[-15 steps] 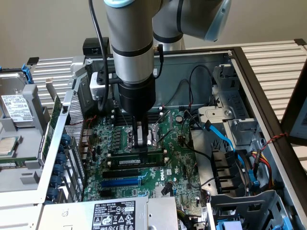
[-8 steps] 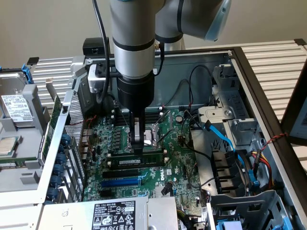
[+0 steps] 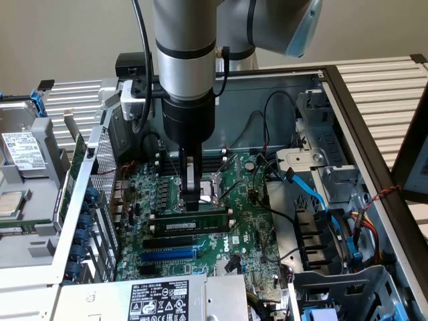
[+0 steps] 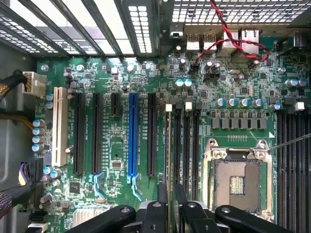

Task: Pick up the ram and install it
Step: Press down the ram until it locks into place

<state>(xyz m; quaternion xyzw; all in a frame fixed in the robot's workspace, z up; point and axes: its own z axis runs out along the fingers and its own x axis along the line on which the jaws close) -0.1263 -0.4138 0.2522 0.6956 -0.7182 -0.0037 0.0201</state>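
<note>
The hand (image 3: pixel 192 200) pinches the ram (image 3: pixel 194 219) edge-up in a memory slot (image 3: pixel 190 231) on the motherboard (image 3: pixel 234 234). Pickup looks done. I judge seating unfinished.

Behind the work area we see a plain beige wall (image 3: pixel 67 33), evenly lit with no hard shadows. Below it we make out a pale ribbed surface (image 3: pixel 384 83) of parallel slats, running along the back and down the exterior view's right, and it shows again at the exterior view's left behind a black clip (image 3: pixel 45 85). At the far right edge of the exterior view we notice a dark slanted panel (image 3: pixel 416 157) leaning into the frame. The light looks soft and diffuse, and the slats look brightest on the right.
</note>
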